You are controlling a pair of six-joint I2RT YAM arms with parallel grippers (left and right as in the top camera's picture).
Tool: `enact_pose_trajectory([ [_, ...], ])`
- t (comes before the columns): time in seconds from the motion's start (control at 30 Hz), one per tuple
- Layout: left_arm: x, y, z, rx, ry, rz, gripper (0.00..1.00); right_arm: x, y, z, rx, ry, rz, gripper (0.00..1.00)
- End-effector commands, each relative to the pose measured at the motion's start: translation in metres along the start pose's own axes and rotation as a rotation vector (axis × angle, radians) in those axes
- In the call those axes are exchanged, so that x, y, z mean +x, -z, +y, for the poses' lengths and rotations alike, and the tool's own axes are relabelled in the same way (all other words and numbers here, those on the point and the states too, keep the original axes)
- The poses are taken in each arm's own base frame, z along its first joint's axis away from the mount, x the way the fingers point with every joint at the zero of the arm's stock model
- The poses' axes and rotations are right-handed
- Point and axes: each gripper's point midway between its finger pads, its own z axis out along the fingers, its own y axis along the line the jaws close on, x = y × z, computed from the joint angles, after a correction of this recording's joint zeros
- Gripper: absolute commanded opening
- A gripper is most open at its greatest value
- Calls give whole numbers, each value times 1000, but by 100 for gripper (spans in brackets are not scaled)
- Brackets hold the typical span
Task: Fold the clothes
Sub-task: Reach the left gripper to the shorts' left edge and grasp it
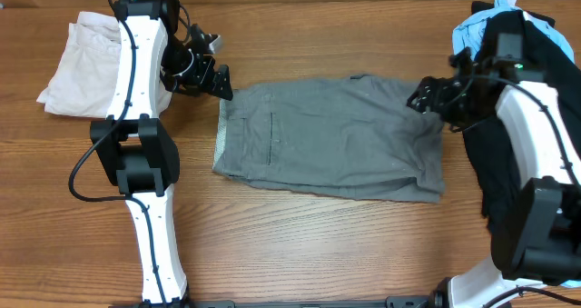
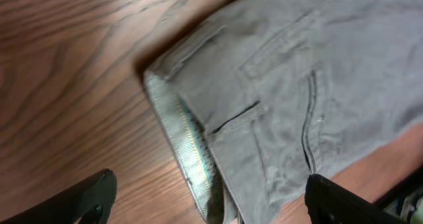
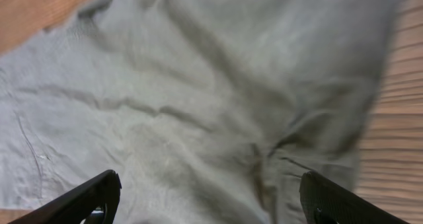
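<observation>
The grey shorts [image 1: 331,135] lie flat in the middle of the table, waistband to the left, back pocket up. My left gripper [image 1: 211,79] is open and empty, hovering just off the waistband's far left corner; the left wrist view shows the waistband [image 2: 192,154] and pocket [image 2: 291,98] between its open fingers [image 2: 211,207]. My right gripper [image 1: 425,99] is open and empty over the shorts' far right corner; the right wrist view shows wrinkled grey fabric [image 3: 198,105] between its fingers [image 3: 208,201].
Beige shorts [image 1: 77,63] lie folded at the far left, partly under the left arm. A black garment [image 1: 508,154] and a light-blue one [image 1: 477,26] are piled at the right edge, under the right arm.
</observation>
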Motion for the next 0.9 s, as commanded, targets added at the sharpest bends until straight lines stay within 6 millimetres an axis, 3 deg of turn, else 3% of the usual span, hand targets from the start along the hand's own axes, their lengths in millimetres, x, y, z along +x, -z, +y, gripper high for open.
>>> enact_pose_trajectory([
  [0.0,-3,-7,-10,89,-111,-19,94,14,-12,-2,-6,-1,30,90],
  [0.17,5,-17,-9,108,-100,18,93,19,-16,-14,4,-27,36,90],
  [0.47,30,-64,3,124,-61,129,93,11,-14,-31,59,-37,3,93],
  [0.7,32,-87,-5,118,-83,156,97,11,-14,-32,66,-37,1,94],
  [0.87,43,-111,9,-24,-32,229,99,11,-14,-32,66,-37,1,94],
])
